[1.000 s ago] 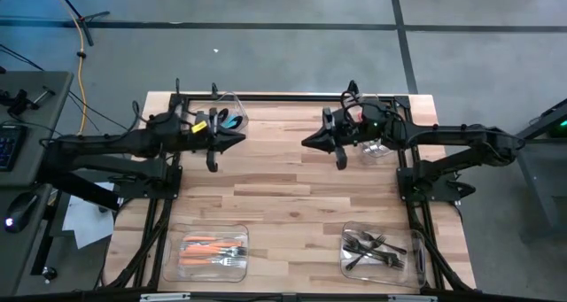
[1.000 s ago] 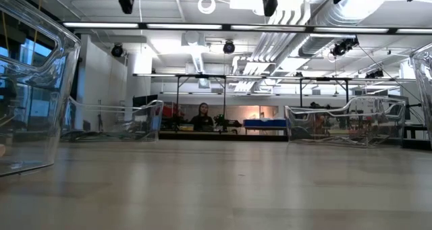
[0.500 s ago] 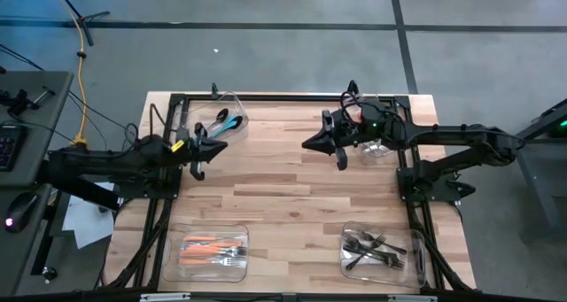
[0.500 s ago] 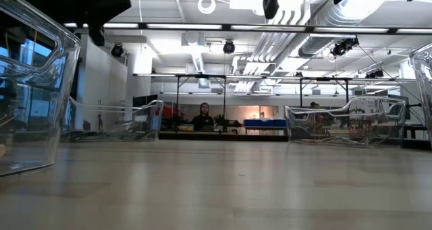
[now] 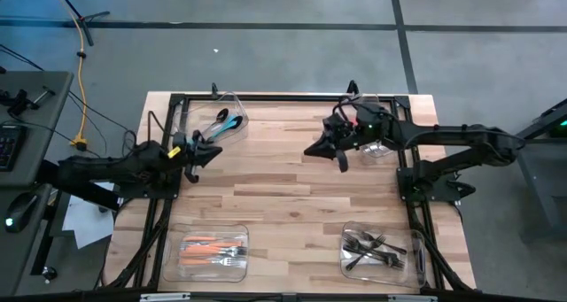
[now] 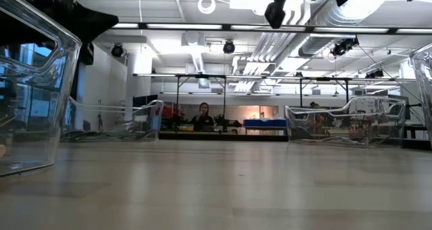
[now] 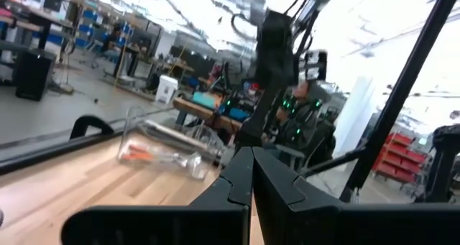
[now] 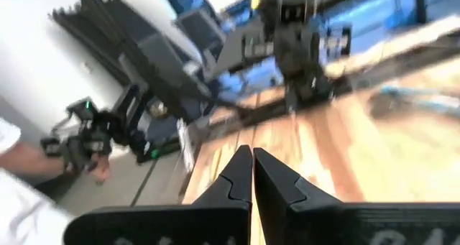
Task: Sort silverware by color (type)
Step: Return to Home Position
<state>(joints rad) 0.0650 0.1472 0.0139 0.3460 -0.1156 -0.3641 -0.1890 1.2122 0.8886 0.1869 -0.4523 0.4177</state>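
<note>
The orange-handled forks lie in a clear plastic bin at the light wooden worktop's near left corner. The black metal forks fill the near right bin, and the teal-handled pieces the far left bin. My left gripper hangs near the left edge, fingers pressed together, empty. My right gripper hovers beside the far right bin, likewise closed on nothing.

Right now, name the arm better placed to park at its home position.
Left, probably. The left gripper sits shut close to its base at the left edge of the table, while the right gripper, also shut, reaches out over the table's middle, far from its base.
</note>
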